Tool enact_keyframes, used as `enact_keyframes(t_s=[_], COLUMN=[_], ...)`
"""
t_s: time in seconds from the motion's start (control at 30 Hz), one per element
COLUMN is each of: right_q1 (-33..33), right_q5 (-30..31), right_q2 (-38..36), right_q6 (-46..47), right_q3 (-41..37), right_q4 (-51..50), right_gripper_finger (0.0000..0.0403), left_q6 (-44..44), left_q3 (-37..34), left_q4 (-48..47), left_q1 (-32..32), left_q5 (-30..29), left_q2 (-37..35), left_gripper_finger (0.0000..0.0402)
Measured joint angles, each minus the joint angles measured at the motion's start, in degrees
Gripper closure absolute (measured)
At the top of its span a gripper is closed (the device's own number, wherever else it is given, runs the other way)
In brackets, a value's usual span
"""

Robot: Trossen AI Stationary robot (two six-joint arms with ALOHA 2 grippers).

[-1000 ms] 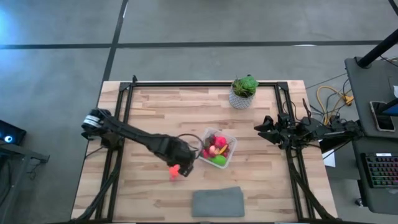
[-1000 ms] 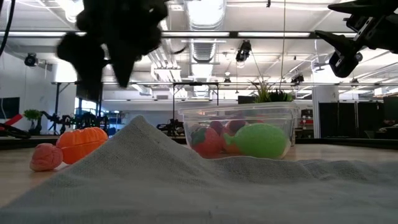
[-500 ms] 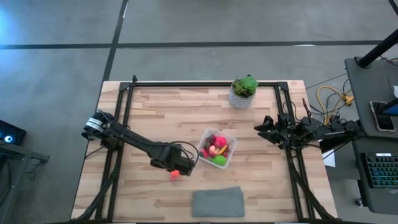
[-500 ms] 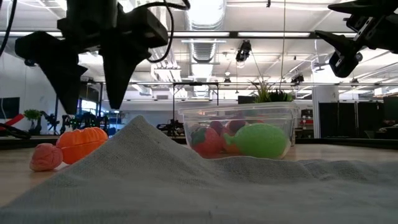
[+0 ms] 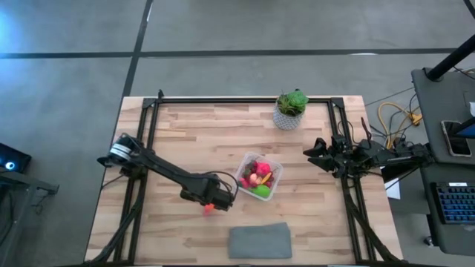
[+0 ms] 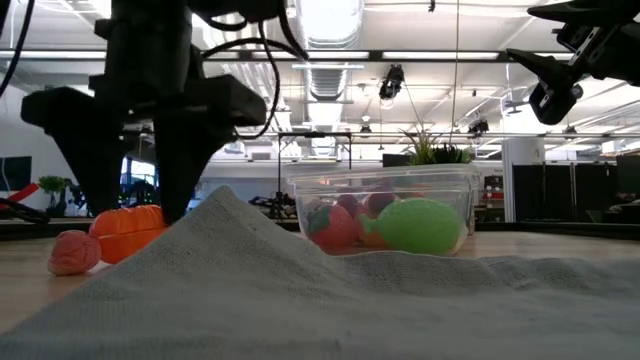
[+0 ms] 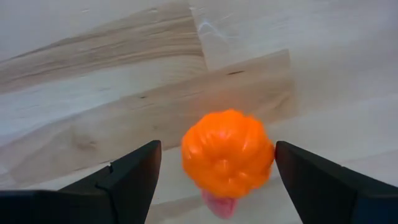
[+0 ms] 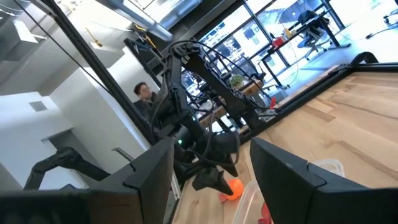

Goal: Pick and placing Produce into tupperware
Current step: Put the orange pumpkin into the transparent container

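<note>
My left gripper [image 5: 214, 199] [image 7: 216, 144] is open and low over an orange, ribbed toy pumpkin [image 7: 227, 160] [image 6: 135, 228] that sits on the table near the tub's left side. Its fingers stand on either side of the pumpkin. A small pink piece [image 6: 74, 252] [image 7: 219, 205] lies right beside the pumpkin. The clear tupperware tub [image 5: 260, 176] [image 6: 385, 215] holds green, red and pink produce. My right gripper [image 5: 315, 152] [image 8: 214, 168] hangs open in the air at the table's right edge. My left gripper comes at the orange pumpkin from above, fingers pointing down, one on each side of it. One fingertip [image 7: 280, 149] stands right at the pumpkin's edge [image 7: 268, 155]; whether it touches, I cannot tell. The pumpkin rests on the table.
A flat grey cloth [image 5: 260, 241] [image 6: 300, 290] lies near the table's near edge, in front of the tub. A leafy plant in a white pot [image 5: 291, 110] stands at the far edge. Bare wood [image 5: 185, 141] spreads across the table's left and far parts.
My left gripper has come down and toward the table's near edge, from beside the tub to around the orange pumpkin. The pumpkin, the pink piece and the tub have stayed in place.
</note>
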Motion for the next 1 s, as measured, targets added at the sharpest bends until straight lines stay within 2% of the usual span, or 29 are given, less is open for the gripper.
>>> enact_keyframes(t_s=[0.27, 0.5, 1.0], right_q1=[0.00, 0.00, 0.01], right_q5=[0.00, 0.00, 0.00], right_q2=[0.00, 0.00, 0.00], right_q6=[0.00, 0.00, 0.00], right_q3=[0.00, 0.00, 0.00], right_q4=[0.02, 0.01, 0.02], right_gripper_finger=[0.0197, 0.0197, 0.0197], left_q6=[0.32, 0.08, 1.71], left_q3=[-2.32, -3.98, -3.98], left_q4=[7.39, 7.88, 7.99], left_q1=[0.00, -0.07, -0.04], left_q5=[0.13, 3.52, 3.58], left_q2=[0.99, 1.00, 0.97], left_gripper_finger=[0.0103, 0.0103, 0.0103])
